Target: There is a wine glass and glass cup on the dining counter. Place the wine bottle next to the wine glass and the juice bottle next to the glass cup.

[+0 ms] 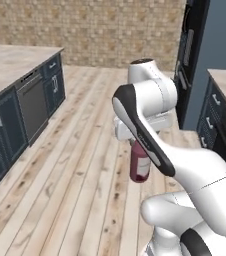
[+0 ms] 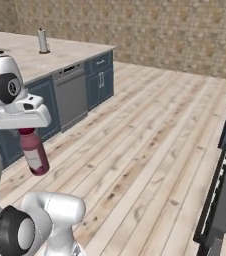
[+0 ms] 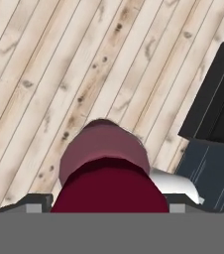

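Directly below the end effector hangs the juice bottle, clamped by its dark red cap and carried upright, clear of the plank floor, presumably so it travels steadily toward the bench.

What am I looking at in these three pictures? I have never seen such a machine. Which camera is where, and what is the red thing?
This is a computer-rendered kitchen. The white machine is a robot arm on a base that can drive. Two cameras sit on the base behind the arm, one to its left and one to its right. The third camera is on the hand and looks down along the claw.

The red thing is the juice bottle, short and maroon with a white label. The claw holds it by the top, in the air above the wooden floor. On the kitchen worktop stands a small grey object, too small to identify.
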